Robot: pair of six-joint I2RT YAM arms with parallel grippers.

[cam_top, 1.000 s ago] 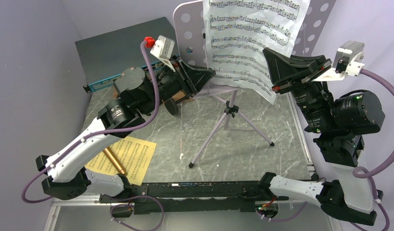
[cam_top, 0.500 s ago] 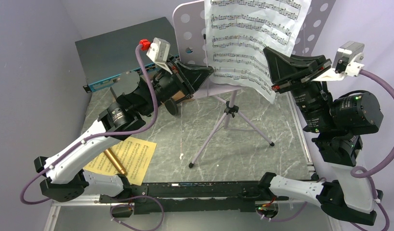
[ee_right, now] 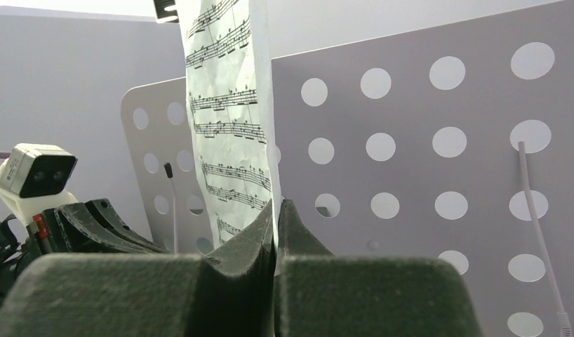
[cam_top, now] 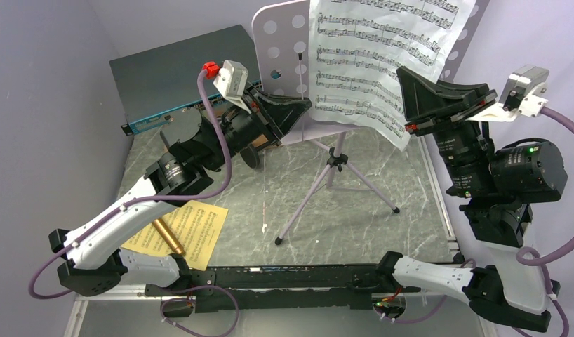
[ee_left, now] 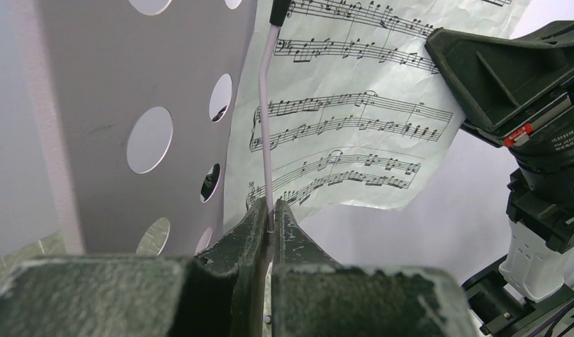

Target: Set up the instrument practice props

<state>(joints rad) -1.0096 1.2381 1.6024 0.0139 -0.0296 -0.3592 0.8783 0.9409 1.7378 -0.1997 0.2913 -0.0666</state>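
Observation:
The pale lilac perforated music stand [cam_top: 284,42] stands on tripod legs [cam_top: 319,189] at the back middle. My left gripper [cam_top: 306,105] is shut on the stand's thin lilac retaining wire [ee_left: 265,140], pinched between the fingertips [ee_left: 255,223]. The white music sheet [cam_top: 382,56] hangs in front of the stand's plate [ee_right: 424,175]. My right gripper [cam_top: 402,74] is shut on its lower right edge; the paper [ee_right: 231,126] rises edge-on from the jaws. A yellow music sheet [cam_top: 193,228] lies flat at the front left with the gold microphone [cam_top: 168,237] on it.
A flat grey network switch [cam_top: 172,70] with a blue front lies at the back left, behind my left arm. A second retaining wire [ee_right: 540,225] runs down the stand's plate on the right. Lilac walls close in on both sides.
My left gripper's jaws have closed on the stand's wire. My right gripper has carried the white sheet a little to the right, across the stand's plate.

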